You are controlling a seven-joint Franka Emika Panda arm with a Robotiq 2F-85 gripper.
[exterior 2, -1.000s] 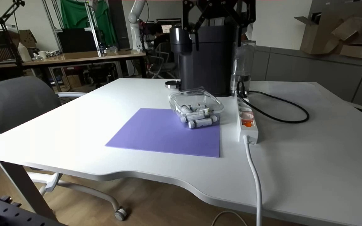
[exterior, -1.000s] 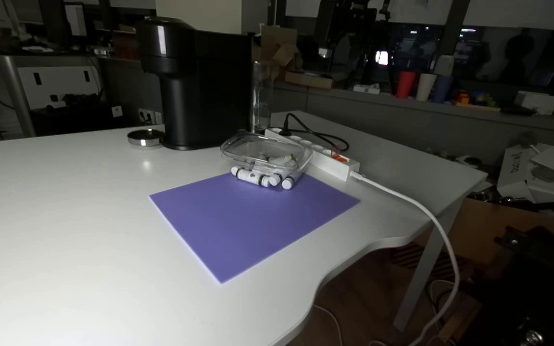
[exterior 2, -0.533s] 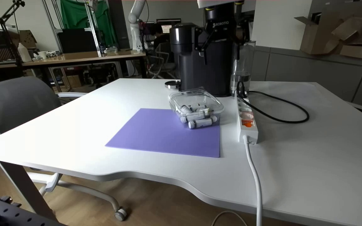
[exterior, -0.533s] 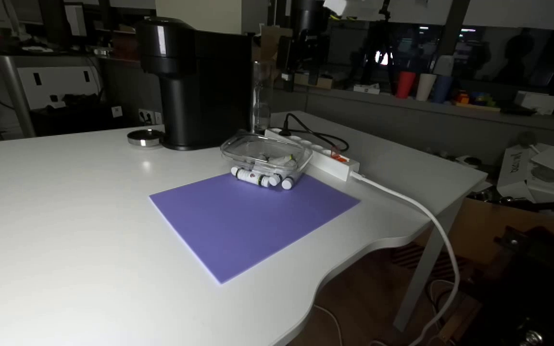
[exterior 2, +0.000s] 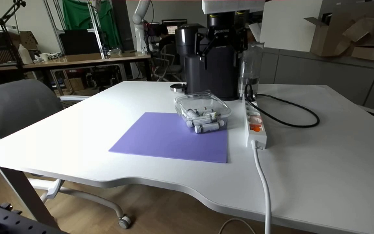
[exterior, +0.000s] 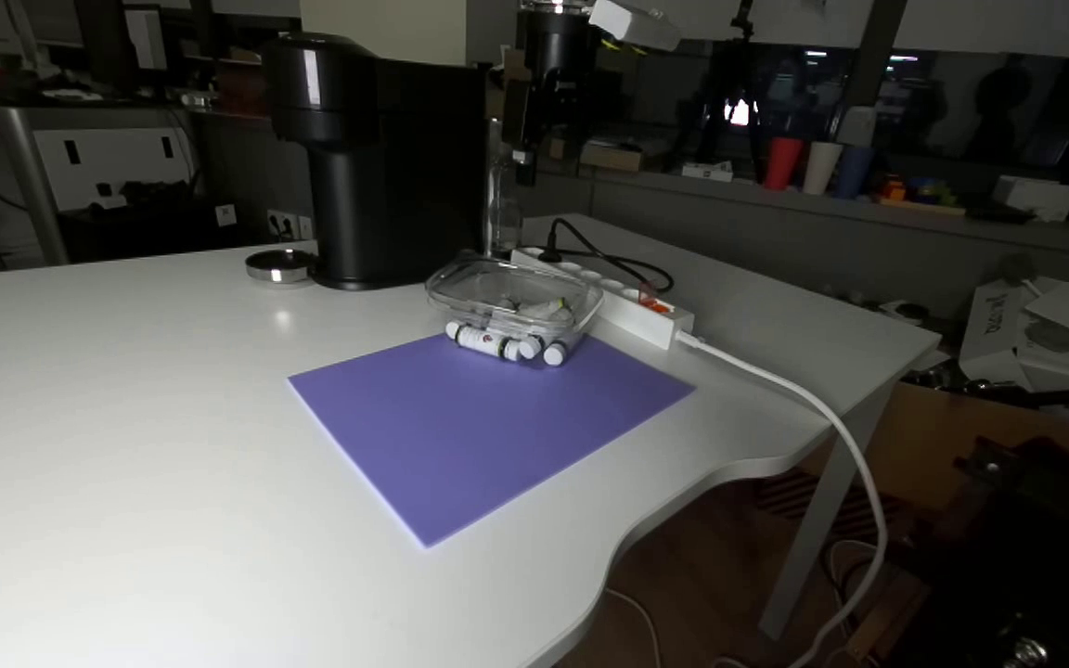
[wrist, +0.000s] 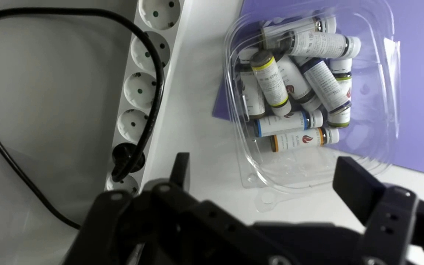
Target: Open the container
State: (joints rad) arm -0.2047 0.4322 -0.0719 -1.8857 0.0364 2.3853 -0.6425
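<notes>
The container (wrist: 296, 173) is a low clear-plastic box with rounded corners and several small white-labelled bottles (wrist: 298, 140) inside. It stands partly on the purple sheet and shows in both exterior views (exterior: 514, 289) (exterior 2: 203, 103). Its clear lid appears to lie over it. Small clear tabs (wrist: 267, 198) stick out at the corner nearest my gripper. My gripper (wrist: 262, 161) is open and empty, with fingers wide apart. It hangs well above the table, in front of the black machine in an exterior view (exterior 2: 222, 65). Its fingers touch nothing.
The white power strip (exterior 2: 255, 126) with a black cable (exterior 2: 291, 123) lies close beside the container. The tall black machine (exterior: 405, 176) and a clear cylinder (exterior 2: 252, 65) stand behind. A round metal piece (exterior: 280, 267) sits by the machine. The purple sheet (exterior: 488, 436) lies flat on the table.
My gripper has come down in both exterior views and shifted to the left in one, and more of the arm above it shows. The container has not moved.
</notes>
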